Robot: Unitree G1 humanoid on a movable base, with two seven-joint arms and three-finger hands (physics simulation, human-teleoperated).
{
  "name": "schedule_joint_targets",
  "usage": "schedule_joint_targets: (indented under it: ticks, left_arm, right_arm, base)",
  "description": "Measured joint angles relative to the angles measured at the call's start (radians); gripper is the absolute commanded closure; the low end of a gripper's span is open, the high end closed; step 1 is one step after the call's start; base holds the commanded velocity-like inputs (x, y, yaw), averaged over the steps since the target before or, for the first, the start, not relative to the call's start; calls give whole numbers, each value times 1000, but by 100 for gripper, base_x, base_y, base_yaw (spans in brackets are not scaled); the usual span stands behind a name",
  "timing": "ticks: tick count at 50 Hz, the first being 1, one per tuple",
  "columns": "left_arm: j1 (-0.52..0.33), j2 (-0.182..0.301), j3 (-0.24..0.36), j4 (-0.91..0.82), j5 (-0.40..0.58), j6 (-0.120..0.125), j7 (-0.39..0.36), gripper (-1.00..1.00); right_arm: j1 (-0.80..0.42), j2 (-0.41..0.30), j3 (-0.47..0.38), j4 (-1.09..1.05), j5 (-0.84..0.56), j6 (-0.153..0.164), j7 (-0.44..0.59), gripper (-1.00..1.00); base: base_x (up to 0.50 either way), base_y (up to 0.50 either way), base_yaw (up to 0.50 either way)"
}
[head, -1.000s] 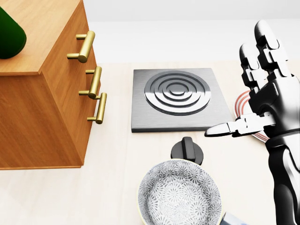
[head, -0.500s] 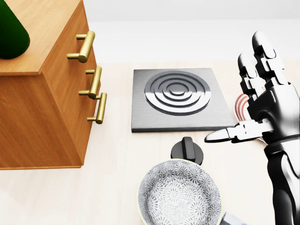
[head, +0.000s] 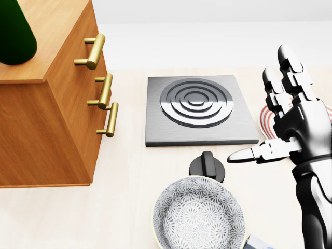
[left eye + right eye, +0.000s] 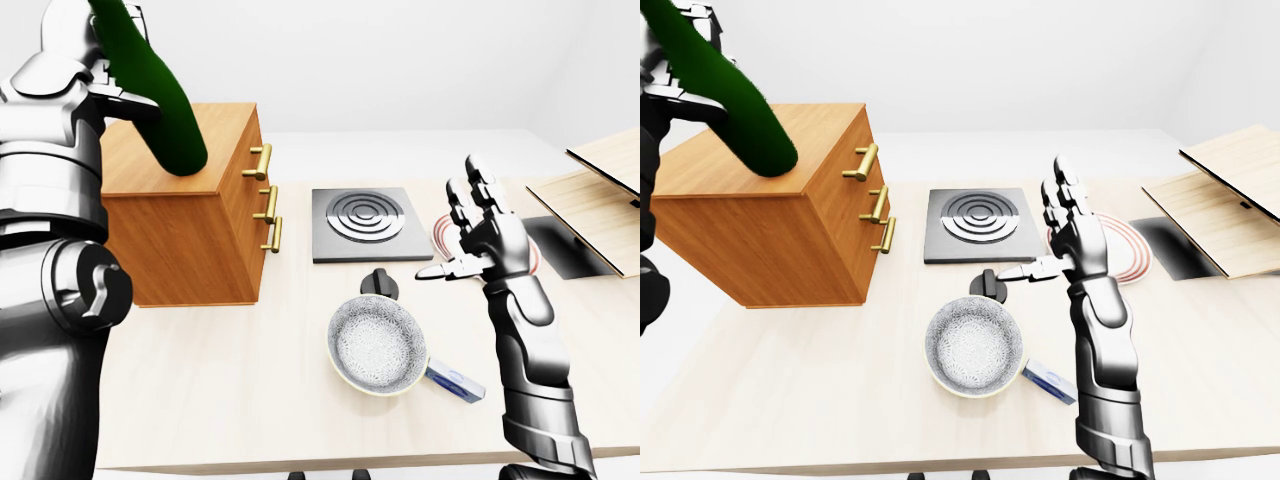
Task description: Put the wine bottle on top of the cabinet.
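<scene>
Wine bottle [image 4: 150, 90]: the green bottle is tilting, its neck running up toward 11 o'clock in the left-eye view and its rounded base hanging over the cabinet's top; whether the base is touching the wood cannot be told.
Left hand [image 4: 85, 60]: it is gripping the bottle's upper part at the top left of the left-eye view, fingers closing round the glass.
Cabinet [image 4: 190, 240]: the wooden box is sitting on the table at 9 o'clock of the hob, its three brass handles [image 3: 104, 91] facing the hob.
Hob [image 3: 196, 108]: the grey square plate with ringed burner is lying flat mid-table, just beside the cabinet's handle side.
Knob [image 3: 207, 166]: the black dial is sitting at 6 o'clock of the hob, close to the bowl's rim.
Bowl [image 4: 973, 345]: the patterned bowl is resting at 6 o'clock of the knob, a separate blue-and-white block lying beside it toward 4 o'clock.
Right hand [image 3: 290, 122]: it is hovering empty at 3 o'clock of the hob, fingers spread upward, thumb pointing left.
Plate [image 4: 1120, 250]: the red-ringed plate is lying partly hidden behind the right hand.
Table [image 4: 230, 370]: the pale surface is carrying everything.
</scene>
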Motion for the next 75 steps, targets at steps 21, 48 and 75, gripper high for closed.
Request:
schedule_joint_targets:
  ticks: [21, 48, 75]
  left_arm:
    - [-7, -10, 5, 4, 8, 0, -6, 100]
    - [15, 27, 55, 2, -12, 0, -5, 100]
    - [49, 48, 41, 4, 14, 0, 3, -100]
  right_arm:
    - [4, 1, 1, 23, -2, 0, 5, -100]
    - [3, 8, 11, 43, -10, 0, 4, -100]
    - [2, 9, 13, 83, -13, 0, 12, -100]
  base:
    - [0, 0, 0]
    - [0, 0, 0]
    - [0, 0, 0]
